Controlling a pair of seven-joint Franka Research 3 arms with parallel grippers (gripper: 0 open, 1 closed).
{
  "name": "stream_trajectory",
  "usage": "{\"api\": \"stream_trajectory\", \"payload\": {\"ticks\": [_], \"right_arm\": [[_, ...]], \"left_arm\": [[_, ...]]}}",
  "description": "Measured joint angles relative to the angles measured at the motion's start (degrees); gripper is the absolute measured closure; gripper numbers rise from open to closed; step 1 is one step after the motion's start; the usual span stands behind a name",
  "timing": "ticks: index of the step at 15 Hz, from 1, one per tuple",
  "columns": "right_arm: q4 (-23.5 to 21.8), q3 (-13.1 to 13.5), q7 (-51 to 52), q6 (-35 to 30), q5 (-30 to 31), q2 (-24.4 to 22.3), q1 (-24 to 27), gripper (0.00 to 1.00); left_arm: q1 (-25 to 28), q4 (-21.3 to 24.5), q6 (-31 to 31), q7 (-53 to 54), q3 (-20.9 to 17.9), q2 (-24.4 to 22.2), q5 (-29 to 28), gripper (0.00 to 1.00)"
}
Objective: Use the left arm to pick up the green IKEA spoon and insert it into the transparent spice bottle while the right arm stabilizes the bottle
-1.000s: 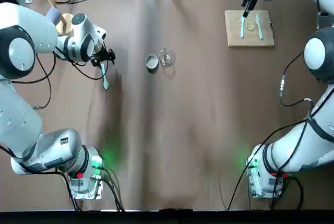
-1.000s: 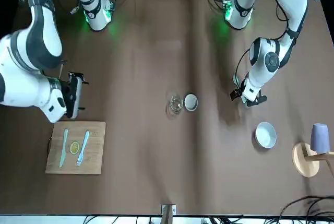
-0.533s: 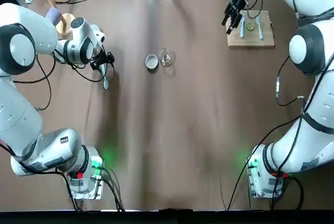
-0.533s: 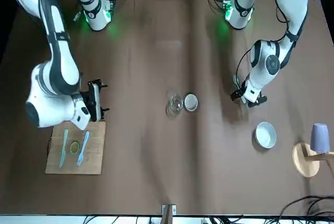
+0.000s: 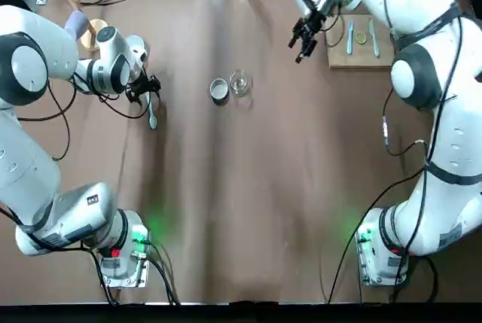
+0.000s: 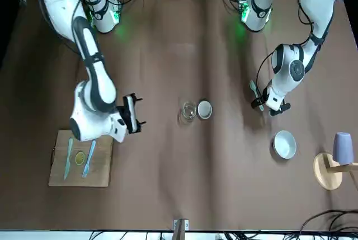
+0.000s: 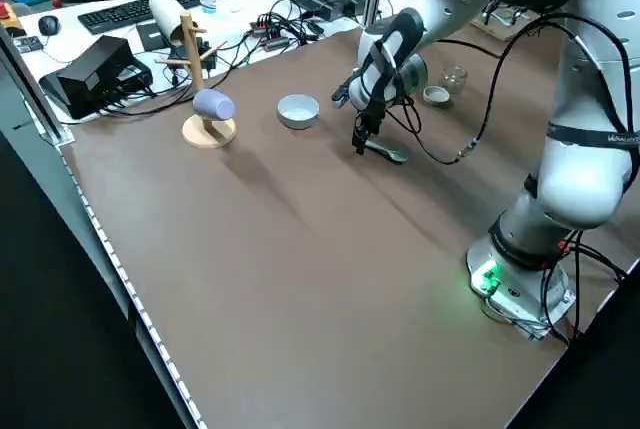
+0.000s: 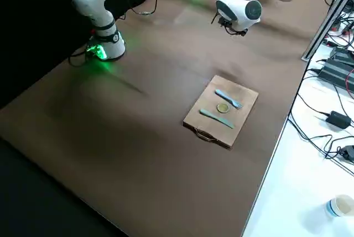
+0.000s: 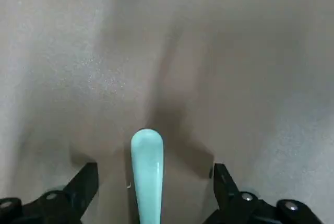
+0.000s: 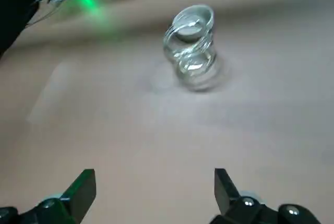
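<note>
Black and released, the left end effector (image 9: 156, 166) is open around the green spoon (image 9: 148, 174). From above, the transparent spice bottle (image 5: 239, 82) sits at its three o'clock; the right end effector (image 10: 155, 171), released, hovers at two.

We hold our left gripper (image 9: 155, 195) open and low over the table, two dark fingers (image 9: 83, 185) spread well apart. Our right gripper (image 10: 155, 195) is open too (its fingers just as wide), out near the table's far side. Our right arm (image 6: 100, 83) stretches long from its base; our left arm (image 5: 45, 59) bends at the elbow.
</note>
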State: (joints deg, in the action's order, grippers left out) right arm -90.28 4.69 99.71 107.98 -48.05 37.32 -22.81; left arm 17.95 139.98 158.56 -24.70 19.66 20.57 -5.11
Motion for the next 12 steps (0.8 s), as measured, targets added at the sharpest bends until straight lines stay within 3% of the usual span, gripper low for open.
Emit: {"api": "stream_trajectory", "payload": {"ticks": [1, 5, 8, 12], "right_arm": [[-0.6, 0.0, 0.9, 2.7, -2.6, 0.3, -1.4, 0.0], [-5.4, 0.0, 6.6, 12.4, -13.5, 0.6, -5.6, 0.0], [-8.4, 0.0, 13.0, 15.2, -24.2, 1.2, -7.3, 0.0], [-9.2, 0.0, 19.6, 15.6, -33.3, 4.7, -8.9, 0.0]], "left_arm": [[0.0, 0.0, 0.0, 0.0, 0.0, 0.0, -0.1, 0.08], [0.0, -0.3, 0.0, 0.2, 0.3, -0.5, -1.2, 0.47], [0.0, -0.4, -0.1, 0.2, 0.5, -0.9, -3.3, 0.73], [-0.1, -0.4, 0.0, 0.2, 0.6, -1.0, -3.7, 0.75]]}}
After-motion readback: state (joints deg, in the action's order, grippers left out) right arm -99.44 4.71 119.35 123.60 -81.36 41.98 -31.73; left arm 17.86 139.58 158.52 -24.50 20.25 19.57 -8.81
